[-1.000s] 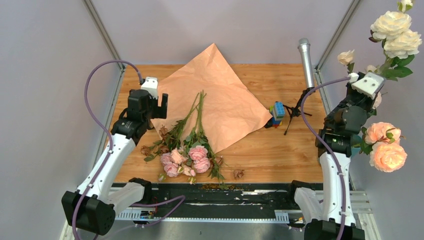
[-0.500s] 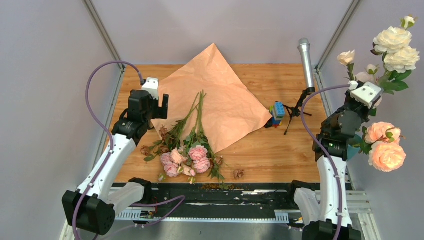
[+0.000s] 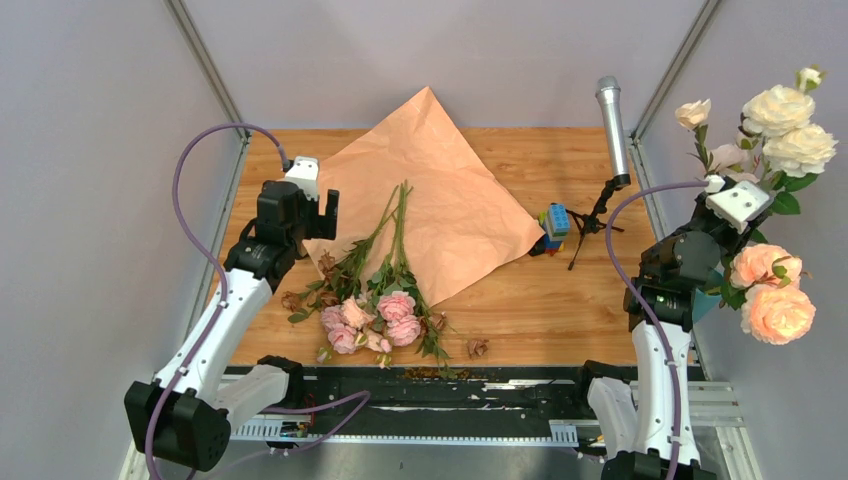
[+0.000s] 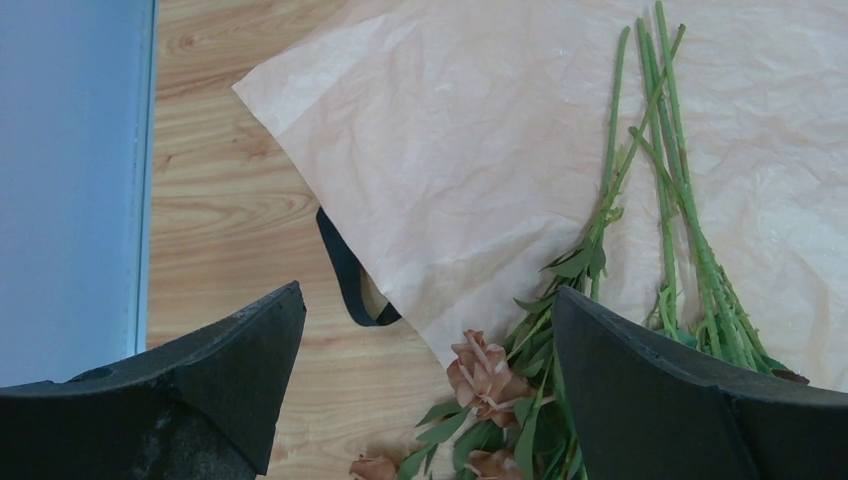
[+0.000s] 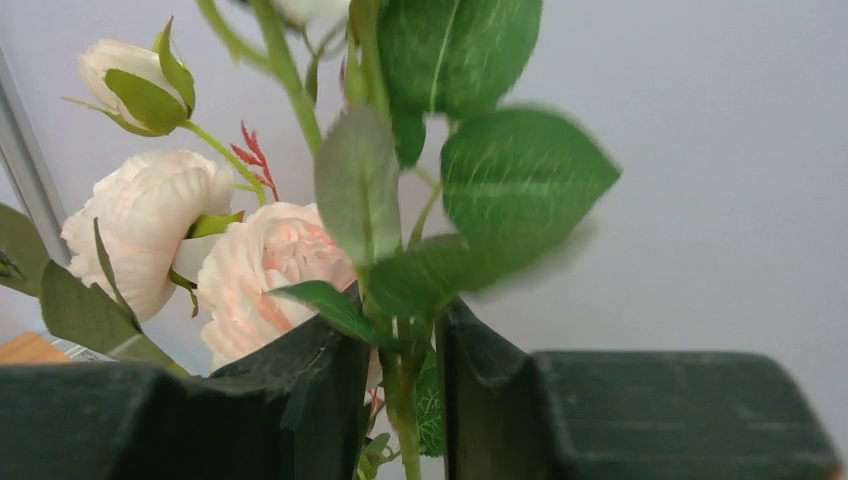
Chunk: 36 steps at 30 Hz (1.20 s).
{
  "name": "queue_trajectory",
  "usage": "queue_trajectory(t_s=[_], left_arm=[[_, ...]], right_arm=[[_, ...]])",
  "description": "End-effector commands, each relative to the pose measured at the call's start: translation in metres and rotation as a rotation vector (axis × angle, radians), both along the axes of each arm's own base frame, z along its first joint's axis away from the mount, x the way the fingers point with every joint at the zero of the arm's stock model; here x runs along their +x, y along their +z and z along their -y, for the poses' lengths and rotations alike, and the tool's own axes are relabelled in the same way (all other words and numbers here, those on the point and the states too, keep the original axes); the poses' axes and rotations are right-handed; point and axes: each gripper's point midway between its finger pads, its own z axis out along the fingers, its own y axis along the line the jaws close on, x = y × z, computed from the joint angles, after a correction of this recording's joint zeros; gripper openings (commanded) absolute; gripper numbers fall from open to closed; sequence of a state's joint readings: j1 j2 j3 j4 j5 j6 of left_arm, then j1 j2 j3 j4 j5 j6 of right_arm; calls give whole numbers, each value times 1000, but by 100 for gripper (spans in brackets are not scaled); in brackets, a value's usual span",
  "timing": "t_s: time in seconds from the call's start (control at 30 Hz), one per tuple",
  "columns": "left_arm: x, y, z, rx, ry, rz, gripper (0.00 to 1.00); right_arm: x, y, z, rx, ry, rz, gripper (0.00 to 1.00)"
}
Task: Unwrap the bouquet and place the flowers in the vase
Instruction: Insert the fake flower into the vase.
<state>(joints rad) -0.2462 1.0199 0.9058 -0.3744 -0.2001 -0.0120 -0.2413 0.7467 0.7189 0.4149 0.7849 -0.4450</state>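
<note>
Lying loose, stems on the opened kraft paper (image 3: 450, 190) and blooms on the wooden surface (image 3: 560, 300), the flowers (image 3: 385, 290) are judged light, limp and easily bruised; take them on the bare green stems, clear of the blooms. Left gripper (image 4: 425, 305) hovers beside the paper's edge, jaws spread wide. Right gripper (image 5: 405, 340), beyond the surface's right side, has jaws narrowly parted about a cream rose stem (image 5: 402, 410); whether it pinches cannot be told.

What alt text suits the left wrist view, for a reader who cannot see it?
The left pincer hangs open above kraft paper spread on a wooden table, with green flower stems lying across the paper. Some dried brown roses sit at the paper's edge, and a black ribbon loop pokes out from under it.
</note>
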Motion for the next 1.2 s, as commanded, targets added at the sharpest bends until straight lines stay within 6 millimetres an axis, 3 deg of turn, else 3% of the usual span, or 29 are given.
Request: queue_trajectory(t_s=[0.0, 0.33, 0.7, 0.93, 1.03, 1.17], left_arm=[[2, 17, 1, -12, -12, 63, 100], [0, 23, 1, -19, -16, 83, 100], [0, 25, 4, -31, -25, 87, 100], [0, 26, 4, -33, -27, 88, 100], [-1, 28, 4, -33, -25, 94, 100], [-1, 28, 4, -34, -28, 96, 100]], right_arm=[[-4, 0, 1, 33, -2, 2, 36], [8, 6, -23, 58, 192, 37, 66], [10, 49, -47, 1, 347, 82, 87], [8, 80, -51, -18, 365, 92, 91], [5, 78, -47, -14, 336, 92, 91], [10, 58, -42, 14, 317, 44, 92]])
